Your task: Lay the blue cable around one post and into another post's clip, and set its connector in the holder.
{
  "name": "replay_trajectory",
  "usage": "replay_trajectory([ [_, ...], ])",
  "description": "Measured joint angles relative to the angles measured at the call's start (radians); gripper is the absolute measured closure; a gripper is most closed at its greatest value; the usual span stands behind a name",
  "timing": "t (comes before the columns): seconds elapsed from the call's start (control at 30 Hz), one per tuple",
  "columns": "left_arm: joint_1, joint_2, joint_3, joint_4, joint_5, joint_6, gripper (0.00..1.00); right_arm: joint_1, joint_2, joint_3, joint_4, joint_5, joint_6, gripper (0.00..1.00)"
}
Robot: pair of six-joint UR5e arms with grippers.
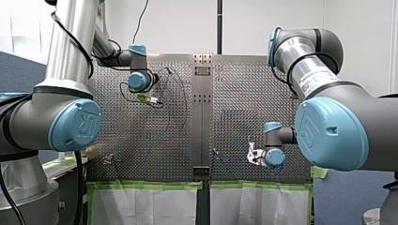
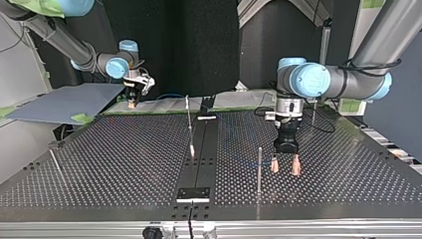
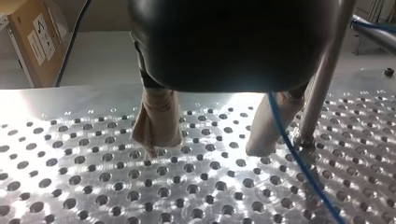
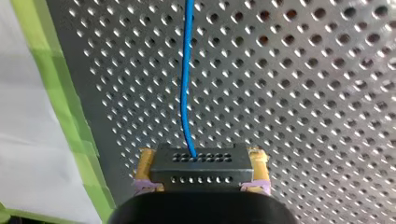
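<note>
In the right wrist view my right gripper [image 4: 201, 157] is shut with its yellow pads on a black connector block [image 4: 201, 165]. The blue cable [image 4: 187, 70] runs from the block straight ahead over the perforated plate. In the top view this gripper [image 2: 132, 102] hangs at the table's far left edge. My left gripper [image 2: 284, 168] stands open just above the plate, right of a thin post [image 2: 259, 169]. In the left wrist view its beige fingers [image 3: 156, 126] hold nothing, and the blue cable [image 3: 299, 158] passes beside one finger, near a metal post [image 3: 324, 79].
More thin posts stand on the plate: one near the centre strip [image 2: 189, 124], one at the top view's left [image 2: 54, 162]. A small black plate [image 2: 194, 193] sits on the centre strip near the front. Green tape [image 4: 70, 116] lines the table edge beside my right gripper.
</note>
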Motion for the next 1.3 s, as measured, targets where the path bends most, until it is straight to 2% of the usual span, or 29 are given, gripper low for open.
replay_trajectory([
  [0.2,0.009,-0.001,0.002,0.0,0.011,0.009,0.0,0.008,-0.057,0.022,0.037,0.033,-0.004,0.93],
  [0.3,0.012,-0.002,0.002,0.0,0.014,0.023,0.0,0.014,-0.086,0.042,0.059,0.043,0.001,0.93],
  [0.4,0.013,-0.002,0.003,0.0,0.016,0.039,0.0,0.02,-0.114,0.05,0.085,0.052,0.013,0.93],
  [0.53,0.013,-0.003,0.003,-0.002,0.017,0.062,0.0,0.028,-0.149,0.053,0.119,0.04,0.03,0.93],
  [0.67,0.01,-0.003,0.003,-0.004,0.017,0.088,0.0,0.034,-0.179,0.051,0.149,0.022,0.038,0.93],
  [0.8,0.006,-0.003,0.003,-0.004,0.017,0.104,0.0,0.039,-0.208,0.032,0.178,0.015,0.031,0.93],
  [0.97,0.005,-0.003,0.003,-0.008,0.018,0.121,0.0,0.046,-0.257,0.004,0.227,0.014,0.01,0.93],
  [1.1,0.005,-0.003,0.003,-0.011,0.016,0.139,0.0,0.049,-0.297,-0.005,0.267,0.018,0.005,0.93],
  [1.3,0.009,-0.004,0.003,-0.008,0.016,0.147,0.0,0.051,-0.353,-0.018,0.323,0.054,0.003,0.93],
])
